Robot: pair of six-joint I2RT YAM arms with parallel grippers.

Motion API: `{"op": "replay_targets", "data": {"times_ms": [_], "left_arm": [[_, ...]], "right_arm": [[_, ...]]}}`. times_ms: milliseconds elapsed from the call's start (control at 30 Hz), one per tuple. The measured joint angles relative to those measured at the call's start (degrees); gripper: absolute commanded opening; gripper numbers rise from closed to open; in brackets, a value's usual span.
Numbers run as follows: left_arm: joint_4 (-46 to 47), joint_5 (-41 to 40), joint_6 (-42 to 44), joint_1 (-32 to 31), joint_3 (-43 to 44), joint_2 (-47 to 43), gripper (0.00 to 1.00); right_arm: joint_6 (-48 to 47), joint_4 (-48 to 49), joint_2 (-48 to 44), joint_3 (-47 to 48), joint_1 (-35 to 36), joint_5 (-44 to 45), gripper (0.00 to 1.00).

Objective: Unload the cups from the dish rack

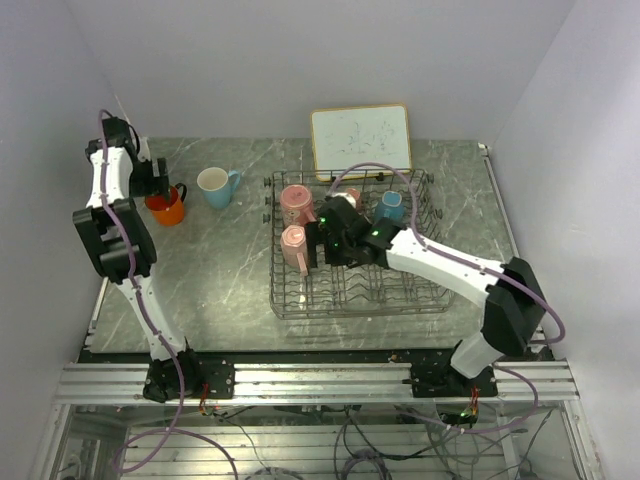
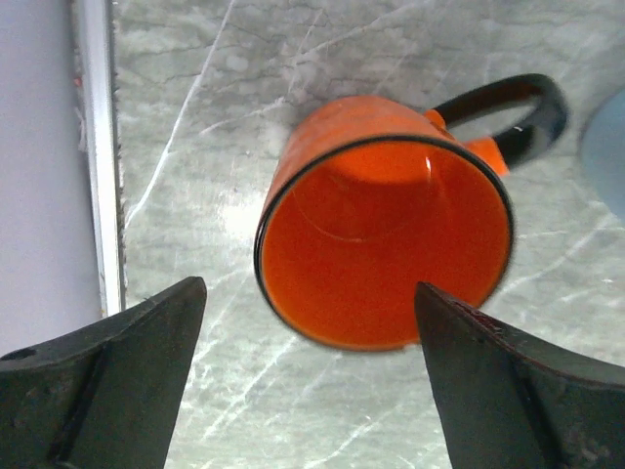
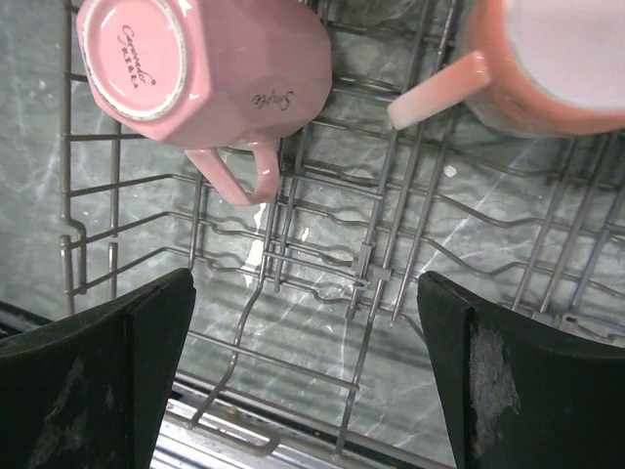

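The rack (image 1: 350,312) stood right of centre on the table (image 1: 220,280), in front of the whiteboard (image 1: 360,140). Inside it, a pink mug (image 3: 210,68) showed its base to the right wrist camera, with a peach mug (image 3: 557,68) near it and a blue mug (image 1: 391,206) farther right. The right gripper (image 3: 308,283) hung over the rack's wires, its fingers spread wide and holding nothing. Far left on the table, an orange mug (image 2: 381,244) stood upright beside a pale blue mug (image 1: 215,186). The left gripper (image 2: 311,293) hovered over the orange mug, its fingers wide apart and gripping nothing.
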Motion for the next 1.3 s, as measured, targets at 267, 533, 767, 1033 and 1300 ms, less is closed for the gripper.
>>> {"op": "replay_targets", "data": {"times_ms": [267,533,767,1033,1300], "left_arm": [[-1.6,2.1,4.6,0.1,-0.5,-14.1,0.99],[-4.5,7.8,11.8,0.1,-7.7,-28.8,0.99],[-7.2,11.7,16.5,0.4,-15.7,-35.6,0.99],[-6.8,13.5,18.1,1.0,-19.4,-39.4,0.99],[-5.6,16.6,18.0,1.0,-20.3,-42.8,0.99]], "right_arm": [[-4.7,1.0,7.6,6.3,3.6,4.4,0.91],[-7.2,1.8,15.3,11.0,5.9,8.5,0.8],[-7.3,1.2,23.0,12.7,6.6,10.3,0.51],[-6.3,0.9,23.8,13.0,7.0,11.9,0.05],[-5.1,1.0,23.5,13.0,7.7,12.4,0.0]]}}
